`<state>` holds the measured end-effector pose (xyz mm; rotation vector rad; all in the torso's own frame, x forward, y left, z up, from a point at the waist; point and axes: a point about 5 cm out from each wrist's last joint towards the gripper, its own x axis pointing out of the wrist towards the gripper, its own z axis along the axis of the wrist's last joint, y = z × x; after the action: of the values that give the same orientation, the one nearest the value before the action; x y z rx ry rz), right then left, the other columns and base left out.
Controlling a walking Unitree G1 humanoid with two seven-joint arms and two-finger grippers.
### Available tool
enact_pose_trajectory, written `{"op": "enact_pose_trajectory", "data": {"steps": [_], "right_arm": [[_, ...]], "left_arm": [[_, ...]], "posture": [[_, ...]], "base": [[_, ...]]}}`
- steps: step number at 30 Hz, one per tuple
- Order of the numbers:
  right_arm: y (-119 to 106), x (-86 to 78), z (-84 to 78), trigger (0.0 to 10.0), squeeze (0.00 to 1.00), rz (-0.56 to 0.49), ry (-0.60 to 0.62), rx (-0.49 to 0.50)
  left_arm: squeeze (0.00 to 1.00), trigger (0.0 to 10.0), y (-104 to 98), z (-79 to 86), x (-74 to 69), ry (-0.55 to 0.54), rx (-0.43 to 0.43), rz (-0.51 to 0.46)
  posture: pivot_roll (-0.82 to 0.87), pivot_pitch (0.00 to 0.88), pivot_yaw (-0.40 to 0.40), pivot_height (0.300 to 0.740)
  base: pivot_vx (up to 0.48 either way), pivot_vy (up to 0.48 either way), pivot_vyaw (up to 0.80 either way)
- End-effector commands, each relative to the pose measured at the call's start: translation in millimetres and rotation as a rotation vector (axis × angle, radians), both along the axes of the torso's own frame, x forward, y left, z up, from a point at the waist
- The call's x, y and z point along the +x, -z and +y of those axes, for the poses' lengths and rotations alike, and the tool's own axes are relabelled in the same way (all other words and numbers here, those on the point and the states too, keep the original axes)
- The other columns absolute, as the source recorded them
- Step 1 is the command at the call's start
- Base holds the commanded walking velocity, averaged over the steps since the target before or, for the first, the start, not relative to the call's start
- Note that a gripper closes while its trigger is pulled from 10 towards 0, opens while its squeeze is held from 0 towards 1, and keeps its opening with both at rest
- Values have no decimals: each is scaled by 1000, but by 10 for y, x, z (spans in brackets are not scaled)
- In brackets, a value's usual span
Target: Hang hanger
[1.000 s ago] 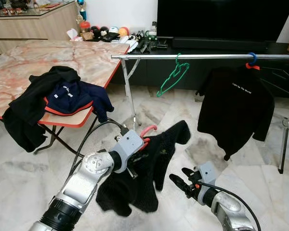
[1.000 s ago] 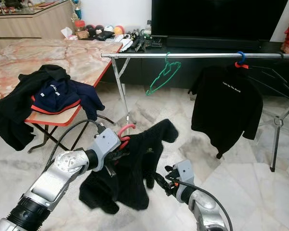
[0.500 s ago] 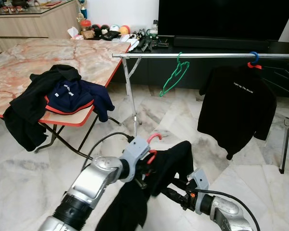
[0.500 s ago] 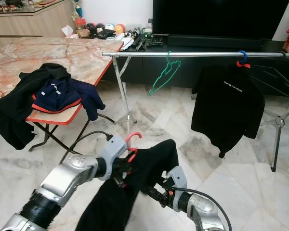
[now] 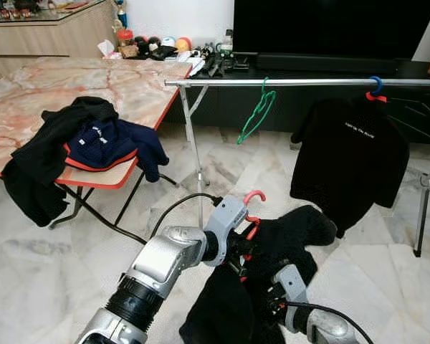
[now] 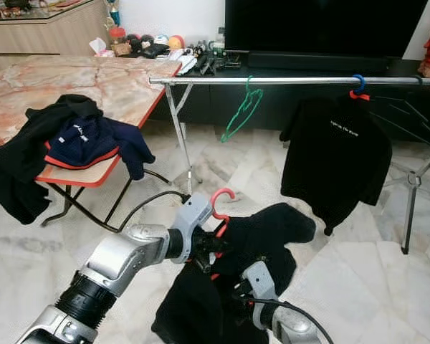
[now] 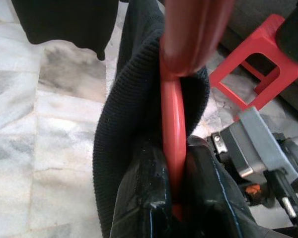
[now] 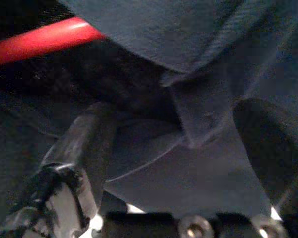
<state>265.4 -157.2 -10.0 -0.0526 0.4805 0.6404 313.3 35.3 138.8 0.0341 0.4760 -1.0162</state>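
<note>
My left gripper [image 7: 174, 201] is shut on the shaft of a red hanger [image 7: 173, 134]. The hanger's hook [image 5: 254, 195] sticks up in front of me, low over the floor. A black sweater [image 5: 290, 233] hangs from this hanger and droops down to the right. Under the sweater, my right gripper [image 8: 184, 148] has its fingers [image 8: 82, 141] spread apart, with a fold of the black cloth between them. The silver clothes rail [image 5: 308, 83] runs across behind. It carries an empty green hanger [image 5: 256, 115] and a black shirt [image 5: 351, 154].
A folding table [image 5: 136, 89] with a marbled top stands at the left, with dark clothes [image 5: 93, 140] heaped on its near edge. The rail's leg [image 5: 193, 143] stands beside it. A low TV console [image 5: 330, 64] lies behind the rail. A cable [image 5: 175, 211] loops from my left arm.
My left gripper has carried the red hanger and sweater to the right. My right gripper has slipped in under the sweater, which now covers its fingers.
</note>
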Motion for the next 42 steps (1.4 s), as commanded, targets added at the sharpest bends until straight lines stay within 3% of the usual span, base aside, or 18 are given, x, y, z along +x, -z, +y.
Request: {"op": "enact_pose_trajectory", "data": {"steps": [1,5,6,10,12,16,20,31,35,42], "right_arm": [[-8,40,-69,10000,0,-54,75,-90],[-48,100,-131,10000,0,-98,157,-129],[-68,136,-168,10000,0,-101,217,-121],[-56,137,-165,10000,0,-74,254,-69],[-51,134,-152,10000,0,-74,255,-64],[-32,103,-35,10000,0,-34,185,40],[9,52,26,10000,0,-16,97,6],[-59,145,62,10000,0,-66,196,27],[-87,176,167,10000,0,-46,141,72],[-97,205,185,10000,0,-51,193,74]], "left_arm": [[0,10000,-165,-13,36,10,-28,-42],[0,10000,-172,-14,34,12,-30,-42],[0,10000,-177,-15,29,14,-33,-42],[0,10000,-191,-20,26,14,-36,-45],[0,10000,-193,-19,24,14,-37,-46],[0,10000,-198,-14,15,19,-37,-48],[0,10000,-202,-25,16,18,-36,-49],[0,10000,-245,-79,-5,40,-47,-53],[0,10000,-253,-94,-23,50,-49,-54],[0,10000,-262,-113,-31,51,-53,-52]], "posture": [[-21,34,30,740],[-23,29,28,740],[-22,27,28,740],[-16,23,27,740],[-16,20,26,740],[-14,18,28,740],[-19,16,28,740],[-12,24,25,740],[-8,31,22,740],[-8,40,17,740]], "base": [[0,0,0],[0,0,0],[0,0,0],[0,0,0],[0,0,0],[0,0,0],[0,0,0],[0,0,0],[0,0,0],[0,0,0]]}}
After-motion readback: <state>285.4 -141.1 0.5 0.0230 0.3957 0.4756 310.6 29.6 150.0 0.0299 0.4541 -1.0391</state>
